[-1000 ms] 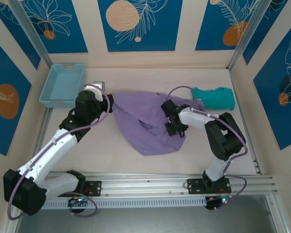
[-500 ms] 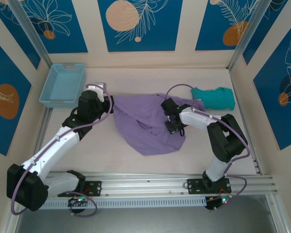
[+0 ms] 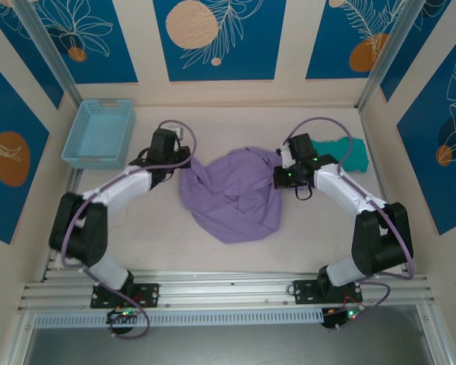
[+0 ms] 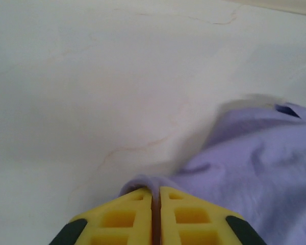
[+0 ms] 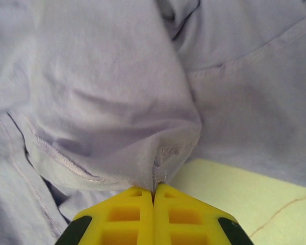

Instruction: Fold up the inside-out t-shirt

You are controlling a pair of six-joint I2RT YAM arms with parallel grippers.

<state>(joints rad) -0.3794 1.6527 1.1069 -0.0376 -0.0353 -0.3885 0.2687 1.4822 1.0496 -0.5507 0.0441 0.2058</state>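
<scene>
On counter (image 3: 152,236): t-shirt (image 3: 232,194) heaped at middle. Basket (image 3: 99,133) in far left corner. Smaller garment (image 3: 349,153) behind-right of t-shirt. Left pincer (image 3: 184,160) at t-shirt's left edge, right pincer (image 3: 280,177) at its right edge.

At the near edge, the left gripper (image 4: 155,196) is seen from behind. Its two yellow plastic fingers (image 4: 127,217) are pressed together, with only a hairline slit left between them. A small rounded fold of the lavender-purple t-shirt of soft thin fabric (image 4: 260,168) is pinched at their tips. From that fold the cloth is spread away to the right in loose, shallow wrinkles, and a small dark opening is shown near its far right edge. The cloth is laid on a pale cream table top (image 4: 107,71), smooth and marked by faint thin veins, which is seen stretching to the left and far side.
</scene>
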